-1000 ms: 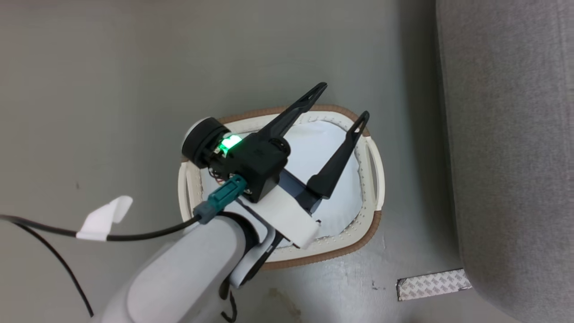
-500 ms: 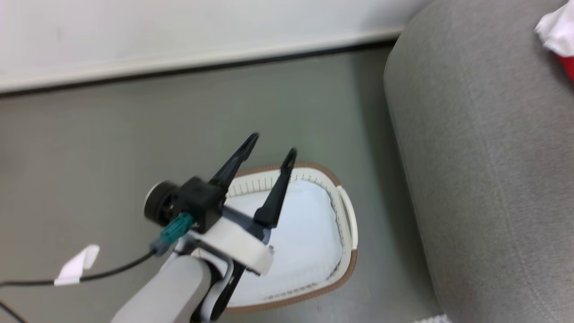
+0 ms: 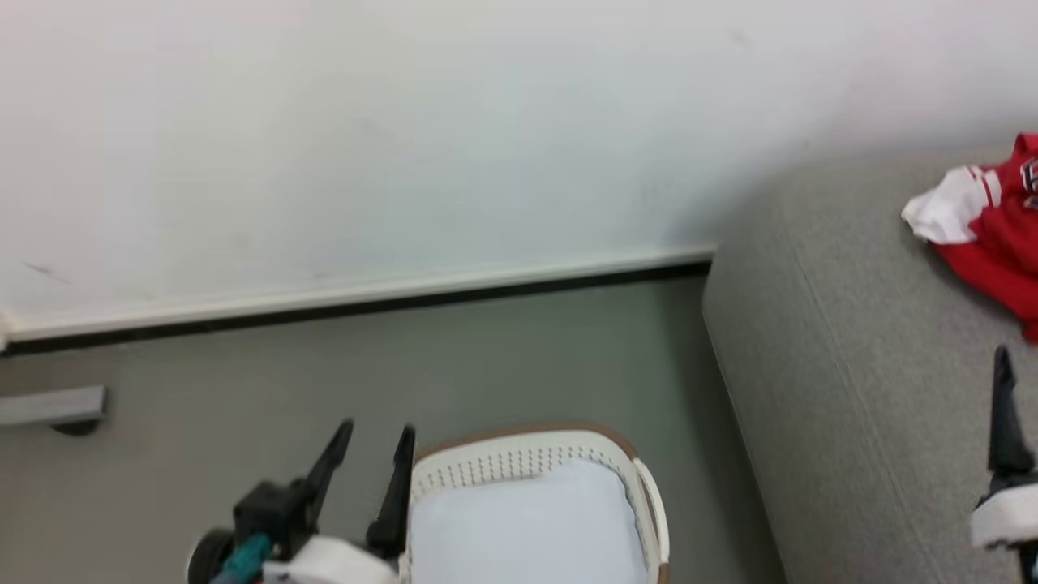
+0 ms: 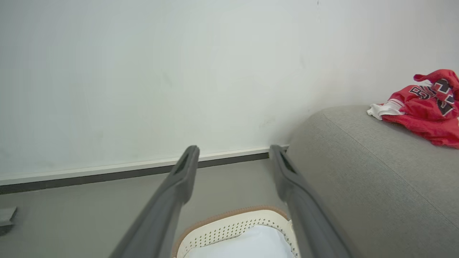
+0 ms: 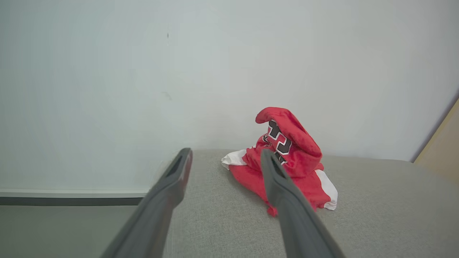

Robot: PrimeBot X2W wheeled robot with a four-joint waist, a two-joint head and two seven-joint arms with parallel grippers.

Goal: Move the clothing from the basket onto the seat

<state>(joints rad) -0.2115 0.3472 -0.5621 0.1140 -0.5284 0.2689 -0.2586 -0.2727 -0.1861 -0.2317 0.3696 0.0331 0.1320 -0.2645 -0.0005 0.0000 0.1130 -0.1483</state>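
Pale wall (image 3: 405, 122) and a dark baseboard (image 3: 405, 302) back the grey floor (image 3: 503, 357), where we see the basket (image 3: 519, 458) beside the sofa (image 3: 851, 365), its near half cut off. A pale pad (image 3: 527, 527) lies inside it. On the sofa near the wall the clothing (image 3: 989, 227) is heaped, cropped at the right edge. Our left gripper (image 3: 377, 427) hangs spread and empty by the basket's left rim; our right gripper (image 5: 226, 154), also spread and empty, is over the sofa, one finger (image 5: 285, 193) crossing the heap in its wrist view.

One basket (image 3: 519, 464), one seat (image 3: 851, 365), one clothing heap (image 3: 985, 231), one pad (image 3: 527, 527).
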